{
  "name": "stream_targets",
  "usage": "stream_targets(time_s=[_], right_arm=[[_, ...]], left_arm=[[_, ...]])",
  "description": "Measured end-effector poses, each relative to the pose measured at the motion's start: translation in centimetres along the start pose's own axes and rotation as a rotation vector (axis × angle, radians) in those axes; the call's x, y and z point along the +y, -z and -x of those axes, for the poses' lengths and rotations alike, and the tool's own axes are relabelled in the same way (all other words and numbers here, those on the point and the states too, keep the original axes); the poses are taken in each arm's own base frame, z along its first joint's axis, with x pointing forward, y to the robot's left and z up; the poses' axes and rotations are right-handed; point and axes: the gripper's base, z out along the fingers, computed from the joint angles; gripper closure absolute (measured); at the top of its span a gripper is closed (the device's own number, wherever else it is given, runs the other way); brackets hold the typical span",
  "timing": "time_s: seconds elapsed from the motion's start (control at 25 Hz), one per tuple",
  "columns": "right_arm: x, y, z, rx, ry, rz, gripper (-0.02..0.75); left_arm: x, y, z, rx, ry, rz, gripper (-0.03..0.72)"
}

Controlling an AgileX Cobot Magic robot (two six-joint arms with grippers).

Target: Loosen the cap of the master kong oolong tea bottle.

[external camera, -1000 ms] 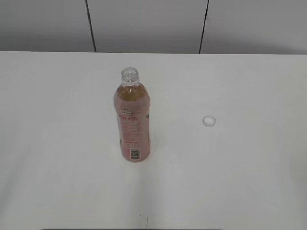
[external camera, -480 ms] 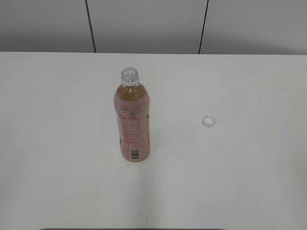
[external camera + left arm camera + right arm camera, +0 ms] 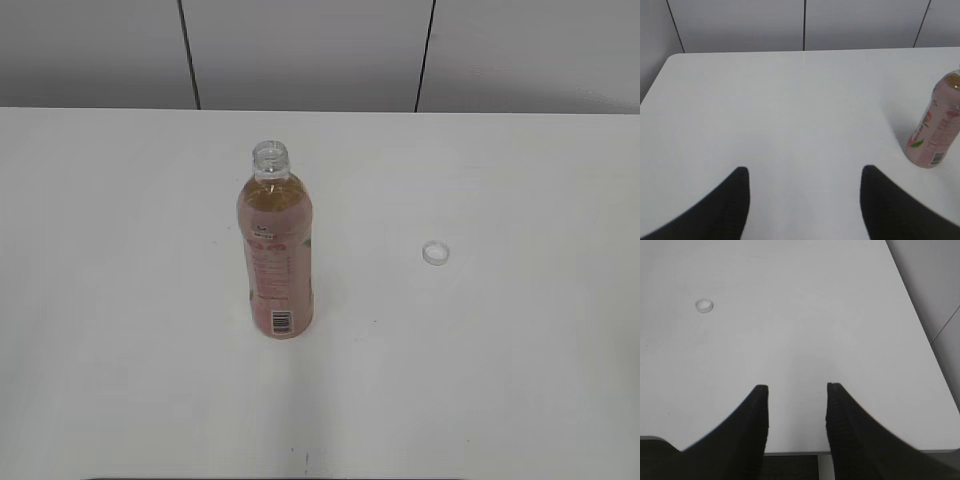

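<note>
Cap (image 3: 435, 253) lies off the master kong oolong tea bottle (image 3: 276, 250), right of centre on the tabletop (image 3: 520, 350). Left end effector (image 3: 805, 175) and right end effector (image 3: 796, 390) both spread apart, empty; judged finished, best kept clear.

Surface: I see a plain white table (image 3: 520, 380), matte, running back to a grey panelled wall.
On it, left of centre: the master kong oolong tea bottle (image 3: 276, 250) stands upright, neck open.
On it, right: the cap (image 3: 435, 253) lies well apart from the bottle, open side up as far as I can tell.
Near edge: rounded corner showing in my right wrist view.
</note>
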Motion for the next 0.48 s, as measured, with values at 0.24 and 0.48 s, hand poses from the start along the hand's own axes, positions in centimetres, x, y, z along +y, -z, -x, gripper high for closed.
stream_targets(time_s=[0.24, 0.48], right_arm=[[0.00, 0.00, 0.00, 0.000, -0.001, 0.000, 0.440], [0.00, 0.00, 0.00, 0.000, -0.001, 0.000, 0.440]], left_arm=[[-0.01, 0.00, 0.00, 0.000, 0.003, 0.009, 0.257], [-0.01, 0.00, 0.00, 0.000, 0.003, 0.009, 0.263]])
